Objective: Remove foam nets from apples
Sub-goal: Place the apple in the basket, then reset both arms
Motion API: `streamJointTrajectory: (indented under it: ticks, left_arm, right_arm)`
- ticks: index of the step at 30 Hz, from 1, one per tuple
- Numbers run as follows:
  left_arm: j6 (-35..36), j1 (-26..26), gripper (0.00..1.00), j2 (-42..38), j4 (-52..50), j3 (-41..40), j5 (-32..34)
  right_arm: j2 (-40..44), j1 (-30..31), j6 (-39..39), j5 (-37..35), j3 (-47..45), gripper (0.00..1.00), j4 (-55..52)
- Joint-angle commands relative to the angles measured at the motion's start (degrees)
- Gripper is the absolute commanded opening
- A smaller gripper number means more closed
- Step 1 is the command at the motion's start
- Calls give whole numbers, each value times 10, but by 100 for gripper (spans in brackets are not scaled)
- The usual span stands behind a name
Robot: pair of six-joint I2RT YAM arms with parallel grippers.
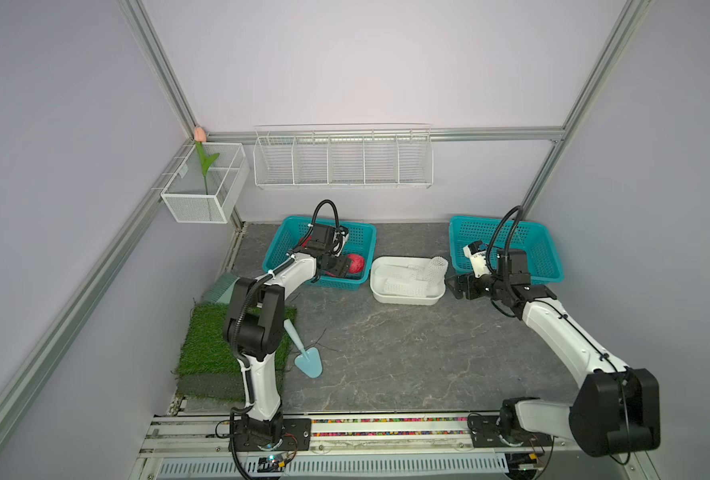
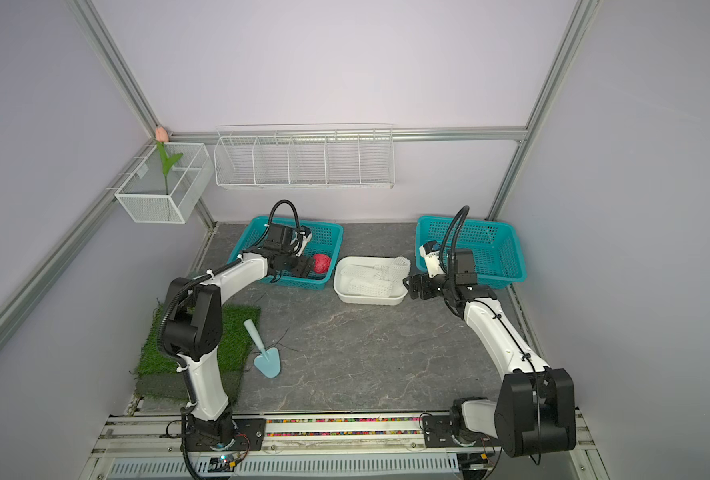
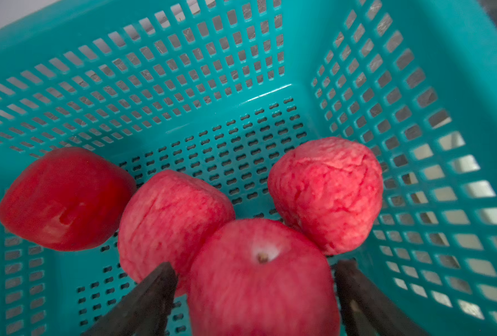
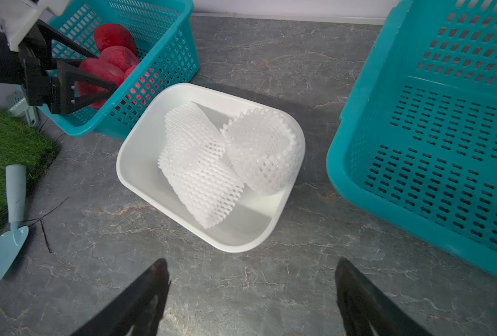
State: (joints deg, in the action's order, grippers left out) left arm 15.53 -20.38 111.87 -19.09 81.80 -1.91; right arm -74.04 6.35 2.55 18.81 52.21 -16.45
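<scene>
Fingers [image 3: 154, 296] of the left gripper [image 3: 256, 264] are standing spread, one on each side of a bare apple [image 3: 261, 291], and are gripping nothing. That apple is sitting on the floor of the left basket [image 3: 416, 87], its stem end facing the wrist camera. Three more apples [image 3: 171, 221] are lying close behind it, two pinkish and one deep red [image 3: 64, 200], all unwrapped.

The right gripper [image 4: 251, 279] is hovering over the table [image 4: 241, 52] near the white tub [image 4: 136, 163], its fingers [image 4: 357, 296] parted with nothing between them. The nets [image 4: 200, 174] are lying piled in that tub, one [image 4: 258, 151] leaning on its wall with its mouth up. How many are making up the pile is hard to tell. In both top views the tub is sitting between the left basket and the right basket [image 1: 540, 257].
</scene>
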Motion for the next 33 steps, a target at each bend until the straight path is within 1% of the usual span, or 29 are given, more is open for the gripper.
streamJointTrajectory:
  ticks: [1, 5, 8, 9, 11, 14, 16, 17, 19, 21, 22, 23, 25, 26, 27, 28, 29, 31, 33]
  left_arm:
    - [-7, -1, 92, -22, 9, -4, 1]
    - [-6, -1, 98, -33, 11, -1, 0]
    - [-12, -2, 99, -65, 34, -21, -3]
    - [-15, -1, 99, -85, 53, -39, -8]
    - [-21, -2, 99, -143, 105, -87, -20]
    - [-52, -3, 99, -256, 225, -203, -29]
    - [-65, -2, 99, -309, 276, -265, -23]
    - [-71, -2, 99, -333, 280, -288, -12]
    - [-89, -1, 99, -371, 247, -315, 35]
    - [-97, -1, 99, -402, 217, -349, 127]
    - [-103, 1, 99, -414, 208, -365, 173]
    - [-111, 6, 99, -429, 207, -392, 217]
    - [-142, 30, 99, -462, 240, -454, 250]
    - [-166, 40, 99, -475, 272, -485, 287]
    - [-175, 46, 99, -480, 314, -517, 335]
    - [-169, 52, 99, -476, 358, -542, 361]
    - [-168, 64, 99, -467, 397, -564, 374]
    - [-184, 100, 99, -444, 429, -583, 336]
    - [-207, 124, 99, -416, 475, -598, 309]
  right_arm:
    - [7, -3, -5, 13, -3, 90, 19]
    - [17, -3, -2, 15, -5, 93, 16]
    - [27, -3, 7, 8, -4, 95, 10]
    - [33, -3, 9, 4, -5, 90, 10]
    - [49, -3, 20, 1, -5, 89, 7]
    - [83, -2, 20, -48, -15, 89, 18]
    - [104, -4, 25, -87, -44, 89, 32]
    - [113, -3, 29, -108, -53, 89, 39]
    - [128, -3, 31, -152, -71, 89, 58]
    - [143, -5, 35, -205, -104, 89, 93]
    - [146, -7, 24, -247, -124, 90, 114]
    - [145, -15, 11, -272, -142, 90, 136]
    - [140, -40, -10, -261, -172, 90, 172]
    - [135, -48, -18, -259, -190, 90, 200]
    - [128, -54, -21, -263, -205, 90, 229]
    - [117, -60, -23, -271, -218, 90, 258]
    - [101, -67, -21, -273, -232, 90, 300]
    - [51, -75, -5, -267, -242, 89, 357]
    - [5, -75, 6, -267, -246, 90, 411]
